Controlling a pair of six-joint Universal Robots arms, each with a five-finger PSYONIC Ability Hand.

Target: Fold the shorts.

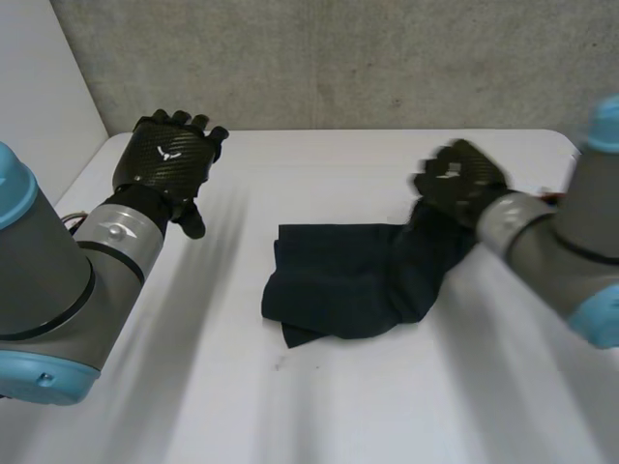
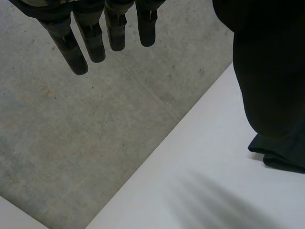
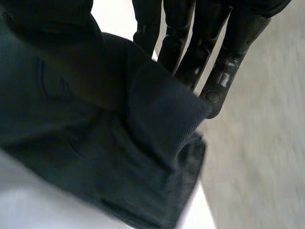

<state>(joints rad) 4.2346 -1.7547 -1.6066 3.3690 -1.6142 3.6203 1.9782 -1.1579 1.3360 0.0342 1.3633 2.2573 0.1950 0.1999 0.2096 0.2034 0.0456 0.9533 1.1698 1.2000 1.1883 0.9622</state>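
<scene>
The dark navy shorts (image 1: 338, 280) lie bunched in the middle of the white table (image 1: 290, 416). Their right end is lifted off the surface by my right hand (image 1: 459, 179). In the right wrist view the thumb (image 3: 62, 47) presses a fold of the shorts (image 3: 143, 143) against the fingers (image 3: 224, 57), so this hand is shut on the cloth at its right edge. My left hand (image 1: 164, 155) hovers over the table's far left, well apart from the shorts, with its fingers (image 2: 90, 38) straight and holding nothing. A corner of the shorts (image 2: 281, 155) lies beyond its thumb.
A grey concrete wall (image 1: 338, 58) runs along the table's far edge, and a white panel (image 1: 39, 87) stands at the left. Bare table surface spreads around the shorts on the near side and to the left.
</scene>
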